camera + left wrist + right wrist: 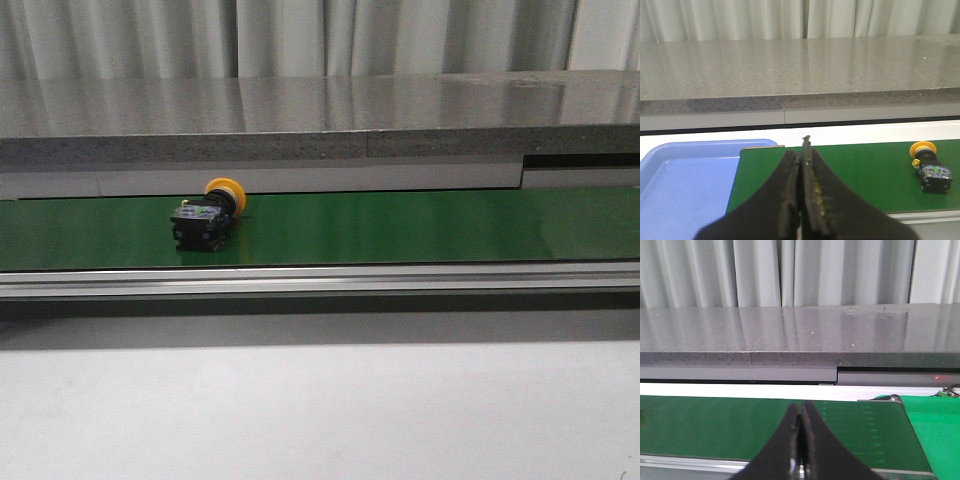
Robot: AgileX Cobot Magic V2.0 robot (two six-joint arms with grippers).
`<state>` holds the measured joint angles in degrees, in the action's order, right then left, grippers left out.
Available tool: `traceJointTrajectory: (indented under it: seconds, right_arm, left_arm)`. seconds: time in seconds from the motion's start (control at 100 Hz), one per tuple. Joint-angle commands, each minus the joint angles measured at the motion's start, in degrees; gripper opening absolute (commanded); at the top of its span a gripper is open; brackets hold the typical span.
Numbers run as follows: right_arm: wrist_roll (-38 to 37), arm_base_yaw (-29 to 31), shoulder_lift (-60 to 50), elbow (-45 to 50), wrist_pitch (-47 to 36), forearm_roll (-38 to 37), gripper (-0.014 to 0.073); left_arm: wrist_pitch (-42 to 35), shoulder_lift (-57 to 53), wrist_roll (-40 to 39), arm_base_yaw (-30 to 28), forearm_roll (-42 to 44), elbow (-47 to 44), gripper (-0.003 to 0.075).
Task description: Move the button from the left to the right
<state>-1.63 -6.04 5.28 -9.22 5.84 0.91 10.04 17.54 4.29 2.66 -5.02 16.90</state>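
Note:
The button (209, 215), a black blocky body with a yellow-orange cap, lies on its side on the green belt (400, 225), left of the middle. It also shows in the left wrist view (930, 167), off to one side of my left gripper (801, 152) and clear of it. The left gripper is shut and empty, over the belt's end. My right gripper (800, 412) is shut and empty over the green belt (715, 425); the button does not show in the right wrist view. Neither gripper shows in the front view.
A blue tray (685, 185) lies beside the belt's left end. A grey stone-like ledge (320, 120) runs behind the belt, and a metal rail (320, 280) along its near side. A white table surface (320, 410) is in front. Bright green cloth (935, 425) lies past the belt's right end.

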Motion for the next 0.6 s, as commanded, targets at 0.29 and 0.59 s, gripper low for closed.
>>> traceJointTrajectory:
  seconds: [0.29, 0.59]
  right_arm:
    - [0.0, 0.0, 27.8, -24.9, 18.2, 0.0, -0.0067]
    - [0.0, 0.0, 47.5, -38.1, 26.9, 1.9, -0.0067]
  left_arm:
    - [-4.9, 0.3, 0.0, 0.5, -0.7, 1.5, -0.002]
    - [-4.9, 0.3, 0.0, 0.5, -0.7, 1.5, -0.002]
